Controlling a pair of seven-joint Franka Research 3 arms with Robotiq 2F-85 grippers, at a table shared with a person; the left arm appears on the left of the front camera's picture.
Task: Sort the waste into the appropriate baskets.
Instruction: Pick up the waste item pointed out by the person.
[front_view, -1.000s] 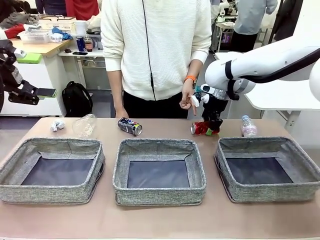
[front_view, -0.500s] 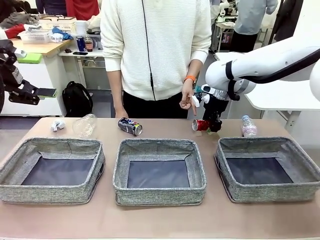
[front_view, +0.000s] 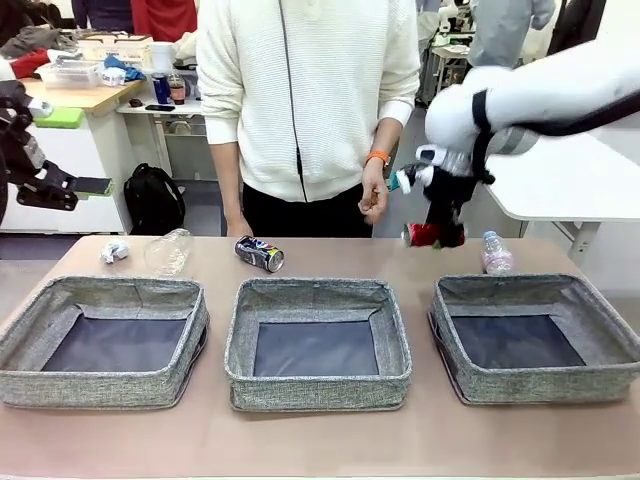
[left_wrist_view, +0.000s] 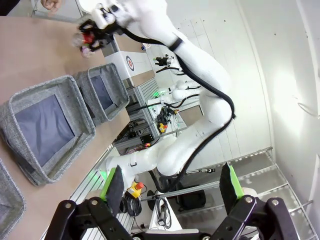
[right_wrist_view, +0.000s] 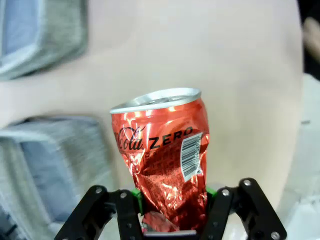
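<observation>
Right gripper (right_wrist_view: 170, 197) is pinching dented red aluminium soda can (right_wrist_view: 160, 165) at its crumpled end; likely light, thin-walled, slippery, mid-body looking safer; left gripper (left_wrist_view: 171, 185) gaping wide, empty

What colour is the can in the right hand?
The dented metal soda can is red; right wrist view shows it best.

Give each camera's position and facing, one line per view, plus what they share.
Front view: fixed on the robot's side, facing across three grey woven-fabric bins at a person; the white right arm enters from the right.
Left wrist view: on the left wrist, rolled sideways, looking along the left gripper's open fingers toward the bins and right arm.
Right wrist view: on the right wrist, looking along the right gripper, shut on a dented red soda can.
Shared: all three show that can.
</observation>
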